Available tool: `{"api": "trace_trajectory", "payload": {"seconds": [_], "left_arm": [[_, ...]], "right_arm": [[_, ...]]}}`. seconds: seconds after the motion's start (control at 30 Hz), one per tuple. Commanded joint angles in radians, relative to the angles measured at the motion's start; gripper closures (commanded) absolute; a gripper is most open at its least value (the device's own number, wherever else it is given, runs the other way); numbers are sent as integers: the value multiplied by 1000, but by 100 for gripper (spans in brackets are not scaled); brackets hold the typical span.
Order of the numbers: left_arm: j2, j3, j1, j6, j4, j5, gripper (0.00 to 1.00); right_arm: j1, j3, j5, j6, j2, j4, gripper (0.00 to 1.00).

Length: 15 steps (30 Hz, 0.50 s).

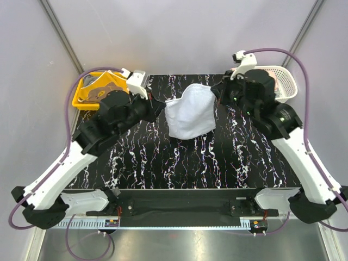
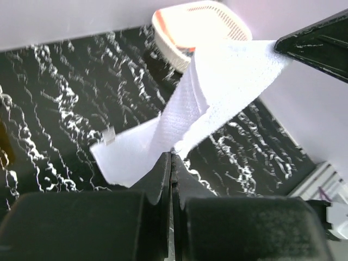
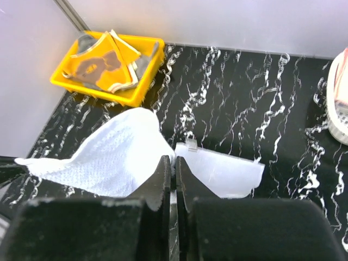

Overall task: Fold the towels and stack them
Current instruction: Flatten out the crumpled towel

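Observation:
A pale blue-white towel point(image 1: 190, 111) hangs stretched between my two grippers above the middle of the black marbled table. My left gripper point(image 1: 157, 103) is shut on its left corner; in the left wrist view the towel point(image 2: 217, 81) runs from my left gripper point(image 2: 172, 155) up to the right one. My right gripper point(image 1: 217, 95) is shut on the opposite corner, and in the right wrist view the towel point(image 3: 109, 157) sags on both sides of my right gripper point(image 3: 175, 160). The lower part of the towel hangs above the table. Folded orange and grey towels point(image 3: 103, 65) lie in a yellow tray.
The yellow tray point(image 1: 78, 95) stands at the back left corner of the table, behind the left arm. A white lattice basket point(image 1: 291, 81) with something pinkish inside stands at the back right. Grey walls close in the back and both sides.

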Motion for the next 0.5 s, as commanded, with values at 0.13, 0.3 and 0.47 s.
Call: {"api": "trace_trajectory", "payload": {"seconds": [0.13,0.3,0.47], "left_arm": [[-53,175,-50,41,-46,-58,100],[-45,279,-52,48,-57,-45,100],[62,457,-47,87,-121,-119,100]], "right_arm": [[13,178,2,-32,-63,-109,100],[13,329,4,-56,-31,-143,100],[13,452,82,-119,88,-163,100]]}}
